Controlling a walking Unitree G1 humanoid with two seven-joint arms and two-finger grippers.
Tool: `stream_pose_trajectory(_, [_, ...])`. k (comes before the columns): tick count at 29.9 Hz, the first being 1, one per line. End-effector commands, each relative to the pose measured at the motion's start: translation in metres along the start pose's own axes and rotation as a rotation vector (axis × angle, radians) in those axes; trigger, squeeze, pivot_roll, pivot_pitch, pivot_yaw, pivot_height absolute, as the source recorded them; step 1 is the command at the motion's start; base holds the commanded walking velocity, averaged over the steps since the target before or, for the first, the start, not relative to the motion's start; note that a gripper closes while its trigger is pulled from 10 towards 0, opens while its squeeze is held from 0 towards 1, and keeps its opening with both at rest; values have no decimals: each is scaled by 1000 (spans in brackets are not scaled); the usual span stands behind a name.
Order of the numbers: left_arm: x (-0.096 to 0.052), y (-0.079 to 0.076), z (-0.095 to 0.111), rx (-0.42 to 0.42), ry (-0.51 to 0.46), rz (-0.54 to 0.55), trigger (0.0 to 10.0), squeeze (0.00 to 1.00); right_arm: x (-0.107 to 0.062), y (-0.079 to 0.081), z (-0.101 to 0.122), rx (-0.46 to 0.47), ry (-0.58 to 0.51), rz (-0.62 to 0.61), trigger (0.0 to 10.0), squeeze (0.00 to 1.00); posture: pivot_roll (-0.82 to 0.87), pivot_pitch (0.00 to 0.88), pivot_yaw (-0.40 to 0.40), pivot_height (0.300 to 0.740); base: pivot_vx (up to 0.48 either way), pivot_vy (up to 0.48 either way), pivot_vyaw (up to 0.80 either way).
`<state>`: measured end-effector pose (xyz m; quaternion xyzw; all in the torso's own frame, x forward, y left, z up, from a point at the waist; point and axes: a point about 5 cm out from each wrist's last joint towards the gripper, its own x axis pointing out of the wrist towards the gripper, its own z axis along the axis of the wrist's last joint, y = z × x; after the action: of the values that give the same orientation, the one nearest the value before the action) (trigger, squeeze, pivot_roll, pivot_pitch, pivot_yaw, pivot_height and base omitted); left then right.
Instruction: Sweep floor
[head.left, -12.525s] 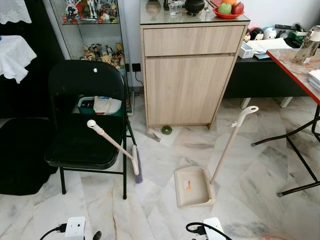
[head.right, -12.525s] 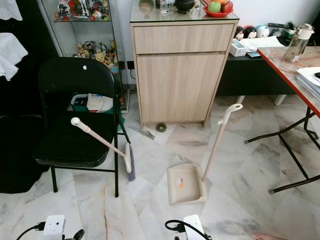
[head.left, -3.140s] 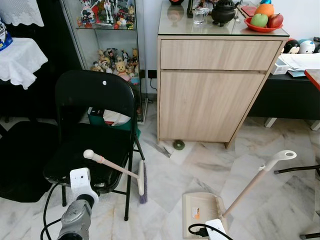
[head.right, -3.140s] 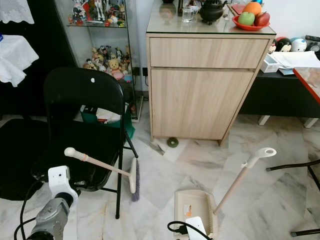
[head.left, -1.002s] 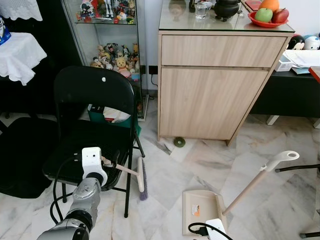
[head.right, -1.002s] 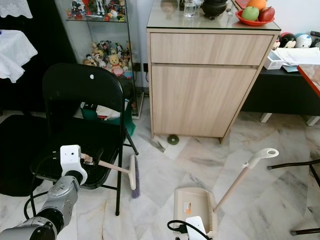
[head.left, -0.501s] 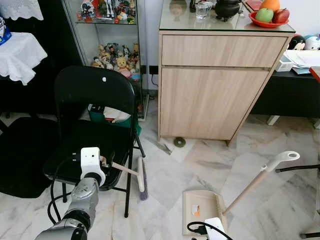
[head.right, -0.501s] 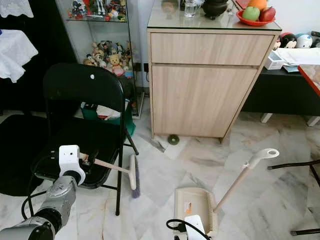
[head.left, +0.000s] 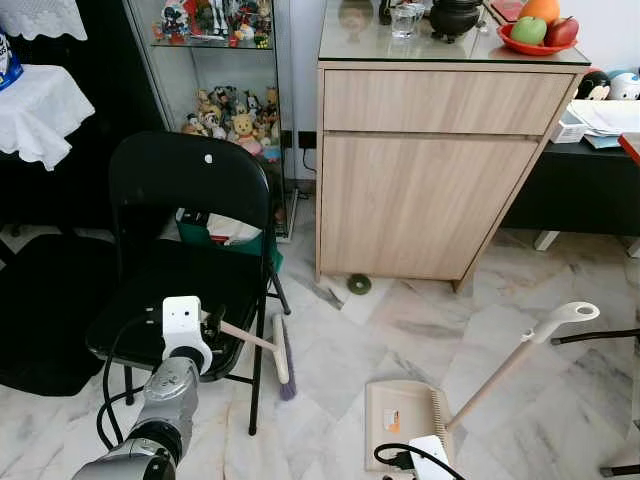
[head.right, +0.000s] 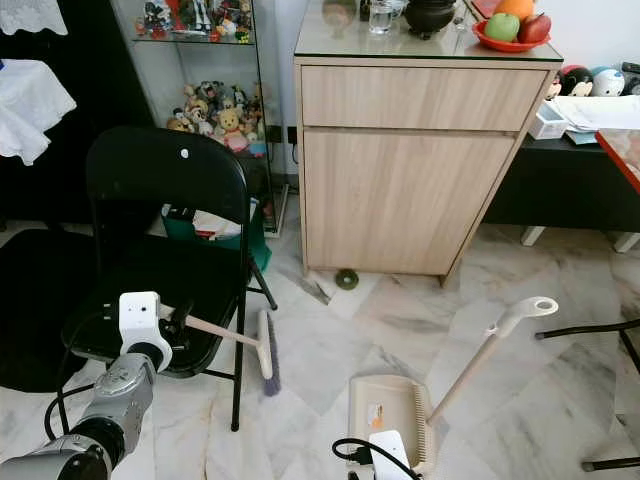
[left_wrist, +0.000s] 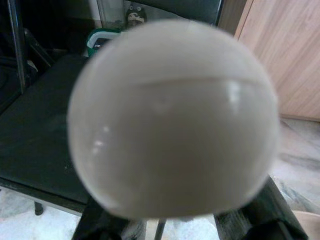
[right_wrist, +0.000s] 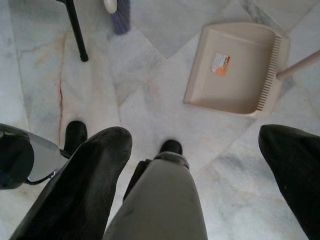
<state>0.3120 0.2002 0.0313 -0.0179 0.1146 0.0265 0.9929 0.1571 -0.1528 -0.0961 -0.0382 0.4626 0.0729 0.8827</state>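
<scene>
The left gripper (head.left: 212, 322) was positioned with jaws spread around the beige plastic broom's (head.left: 262, 345) ball-tipped handle, presumably for grasping.

**Broom against the chair, dustpan on the floor**

The broom (head.left: 262, 343) has a pale beige handle slanting down from the seat edge of the black folding chair (head.left: 190, 235), its purple-bristled head on the marble floor (head.left: 330, 340). The rounded handle tip appears to sit at the left claw (head.left: 212, 322). The beige dustpan (head.left: 405, 423) lies flat, its long handle tilted up to the right.
</scene>
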Motion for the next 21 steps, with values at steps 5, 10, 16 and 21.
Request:
stream_pose_trajectory(5, [-4, 2, -10, -10, 44, 7, 0, 0, -1, 1, -4, 20, 5, -5, 10000, 0, -50, 52, 11, 740, 0, 0, 0])
stream_pose_trajectory(10, [-5, 2, -11, -12, 45, 3, 0, 0, -1, 0, -2, 42, -5, -26, 10000, 0, -51, 46, 17, 740, 0, 0, 0])
stream_pose_trajectory(16, [-6, 2, -11, -17, 36, -2, 941, 0, 1, -6, 7, 47, -39, -50, 10000, 0, -46, 40, 20, 740, 0, 0, 0])
stream_pose_trajectory(21, [-10, 3, -17, -17, 41, -9, 10000, 0, 2, -13, 20, 65, -97, -86, 10000, 0, -45, 31, 23, 740, 0, 0, 0])
